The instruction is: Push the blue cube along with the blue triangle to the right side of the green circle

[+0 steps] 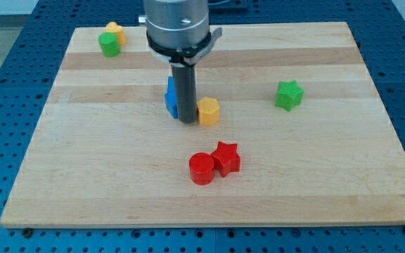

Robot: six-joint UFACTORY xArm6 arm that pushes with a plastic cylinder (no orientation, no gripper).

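My tip [188, 121] rests on the board just left of centre. Blue blocks [170, 98] sit right against the rod's left side, partly hidden by it. They look like a triangle [171, 86] above a cube [171, 107], touching each other. The green circle [108, 45] sits near the view's top left corner of the board, far up and to the left of the blue blocks. My tip is at the blue blocks' lower right edge.
A yellow block [208, 111] touches the rod's right side. Another yellow block [114, 30] sits just behind the green circle. A green star [288, 95] is at the right. A red cylinder [202, 169] and a red star [226, 157] touch each other below my tip.
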